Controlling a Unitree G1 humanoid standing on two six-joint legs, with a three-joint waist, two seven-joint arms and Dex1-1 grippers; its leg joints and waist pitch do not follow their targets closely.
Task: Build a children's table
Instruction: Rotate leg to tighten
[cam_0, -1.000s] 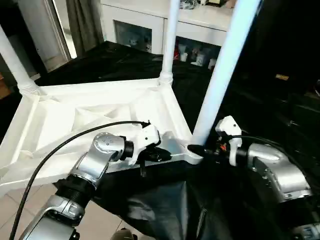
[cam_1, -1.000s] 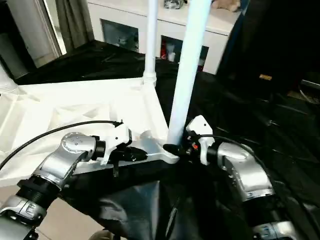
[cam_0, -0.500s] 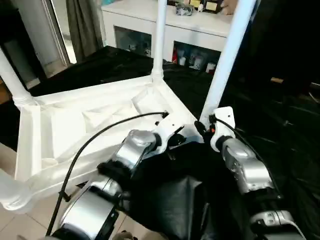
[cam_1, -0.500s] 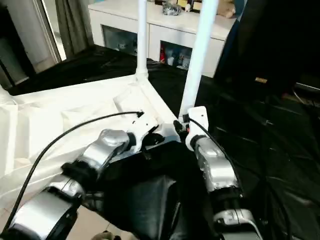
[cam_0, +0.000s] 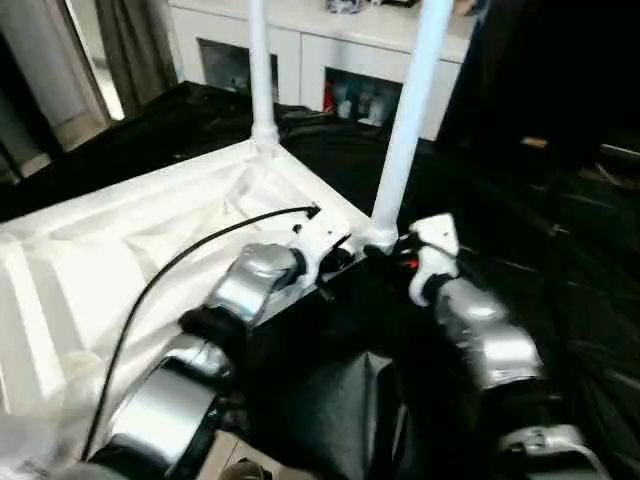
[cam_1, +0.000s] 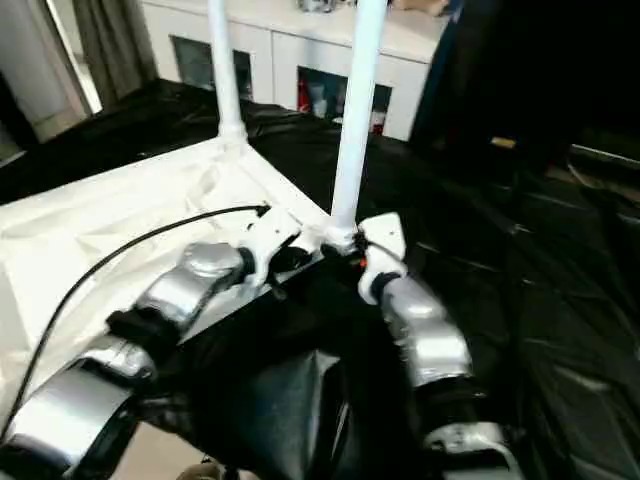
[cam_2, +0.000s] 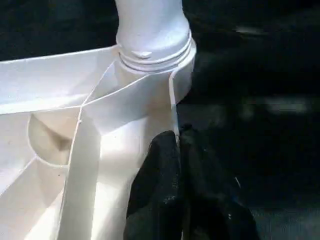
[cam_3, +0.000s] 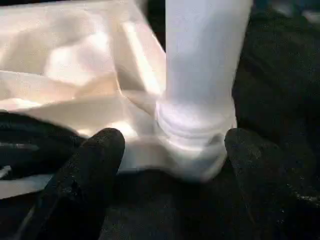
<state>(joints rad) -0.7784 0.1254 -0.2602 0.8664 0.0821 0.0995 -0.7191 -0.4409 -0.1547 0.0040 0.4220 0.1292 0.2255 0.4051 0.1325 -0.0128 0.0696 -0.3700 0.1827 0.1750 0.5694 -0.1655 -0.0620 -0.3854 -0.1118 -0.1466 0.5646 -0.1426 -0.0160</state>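
- White plastic is what I see first: the tabletop (cam_0: 120, 250) lies upside down on a black sheet (cam_0: 560, 260), with its ribbed underside facing up.
- From my head camera the tabletop takes the side from 8 to 11 o'clock, and its near corner sits almost at the centre.
- Near leg (cam_0: 405, 110) stands upright in the round socket (cam_0: 381, 236) of that corner and goes up toward 12 o'clock.
- Far leg (cam_0: 259, 65) stands upright in the next corner, at about 11 o'clock.
- My left gripper (cam_2: 179, 150) has its two black fingers pressed together on the thin edge wall of the tabletop, just beside the socket.
- My right gripper (cam_3: 170, 150) is spread wide; one finger (cam_3: 95, 160) stands on each side of the socket, and I cannot tell if they touch it.
- White cabinet (cam_0: 340, 60) with glass doors stands behind, at 12 o'clock.
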